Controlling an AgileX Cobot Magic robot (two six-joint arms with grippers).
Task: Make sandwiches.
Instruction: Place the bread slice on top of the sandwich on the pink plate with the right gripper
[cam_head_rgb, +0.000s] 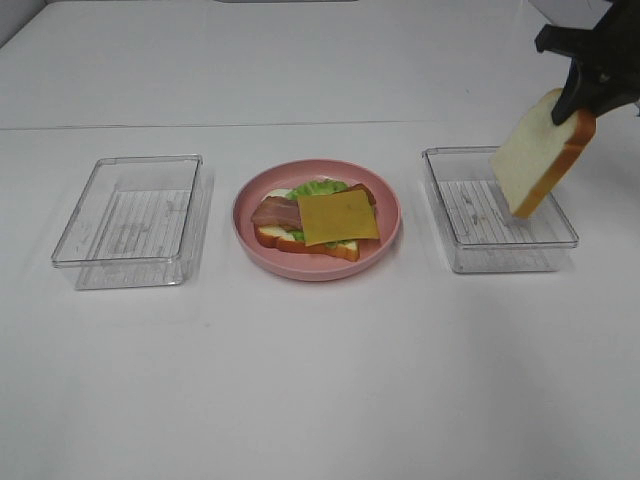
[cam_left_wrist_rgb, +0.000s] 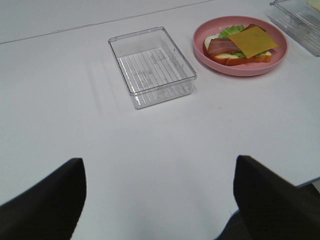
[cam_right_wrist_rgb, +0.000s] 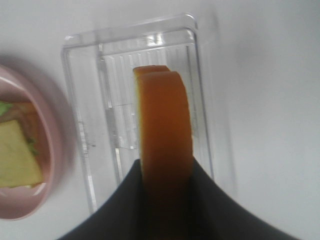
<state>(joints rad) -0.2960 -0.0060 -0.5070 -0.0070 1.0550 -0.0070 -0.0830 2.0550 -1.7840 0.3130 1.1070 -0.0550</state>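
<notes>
An open sandwich (cam_head_rgb: 315, 218) lies on the pink plate (cam_head_rgb: 250, 235) at mid-table: a bread slice at the bottom, green lettuce (cam_head_rgb: 318, 187), brown bacon (cam_head_rgb: 275, 212) and a yellow cheese square (cam_head_rgb: 338, 218) on top. My right gripper (cam_head_rgb: 580, 100) is shut on a second white bread slice (cam_head_rgb: 535, 155) with an orange-brown crust, which hangs tilted above the right clear tray (cam_head_rgb: 500, 255). In the right wrist view the slice (cam_right_wrist_rgb: 162, 125) shows crust-edge on, pinched in the gripper (cam_right_wrist_rgb: 165, 200). My left gripper (cam_left_wrist_rgb: 160, 167) is open and holds nothing, well back from the sandwich (cam_left_wrist_rgb: 240, 46).
A clear ribbed tray (cam_head_rgb: 130, 220) with nothing in it stands left of the plate, and also shows in the left wrist view (cam_left_wrist_rgb: 152, 67). The right tray (cam_right_wrist_rgb: 90, 125) under the held slice holds nothing. White tabletop surrounds everything.
</notes>
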